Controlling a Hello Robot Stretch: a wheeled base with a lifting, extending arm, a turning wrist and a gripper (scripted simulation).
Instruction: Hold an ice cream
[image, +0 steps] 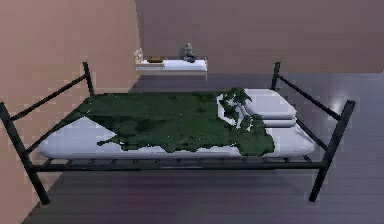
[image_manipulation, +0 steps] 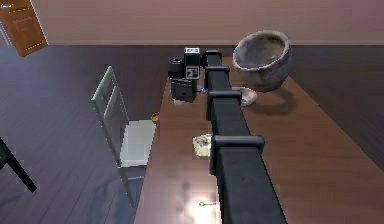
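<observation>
My arm (image_manipulation: 225, 120) reaches as a dark bar out over a brown wooden table (image_manipulation: 300, 160). At its far end sits the gripper (image_manipulation: 183, 82), a dark body near the table's far left corner. Its far end is hard to make out, so I cannot tell whether it holds anything. A small pale roundish thing (image_manipulation: 203, 145) lies on the tabletop just left of the arm. A tiny yellowish thing (image_manipulation: 155, 118) lies at the table's left edge.
A large grey bowl (image_manipulation: 262, 60) stands on the table right of the arm. A white chair (image_manipulation: 122, 125) stands at the table's left side. Ahead is a dark-framed bed (image: 345, 125) with a green blanket (image: 170, 120) and white pillows (image: 272, 104). Behind it is a second bed with a white mattress (image: 172, 67).
</observation>
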